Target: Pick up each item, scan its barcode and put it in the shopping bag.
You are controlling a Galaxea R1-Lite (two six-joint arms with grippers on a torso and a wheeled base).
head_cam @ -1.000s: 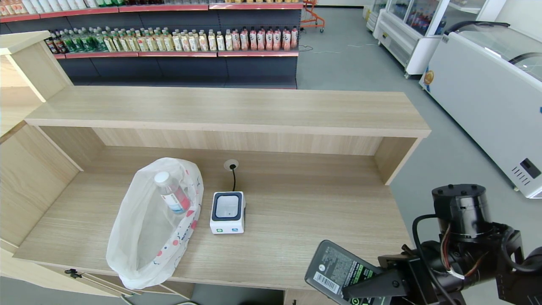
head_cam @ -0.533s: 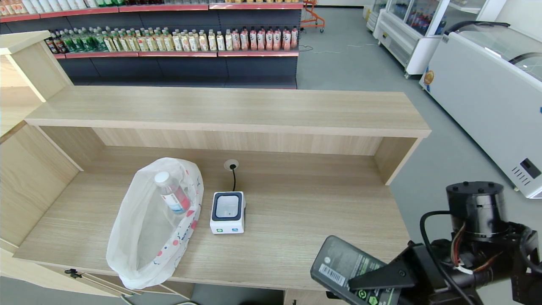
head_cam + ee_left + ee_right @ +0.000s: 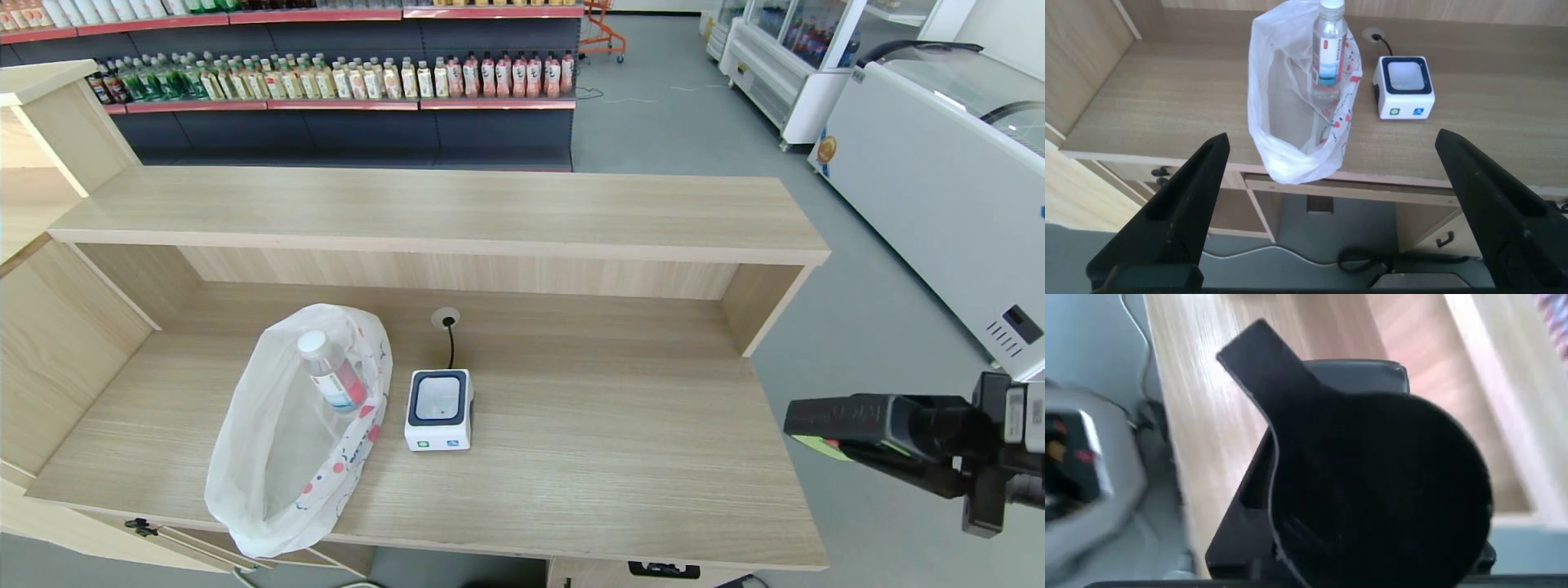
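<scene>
My right gripper (image 3: 914, 441), pinching the dark pack (image 3: 849, 416), has swung right, label turned edge-on; scanner (image 3: 439, 408) pass likely next; left gripper (image 3: 1331, 143) spread wide.

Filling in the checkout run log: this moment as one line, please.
right gripper: shut on dark pack, beyond right end of counter | left gripper: open, near counter front | water bottle: in shopping bag | scanner: beside bag
</scene>
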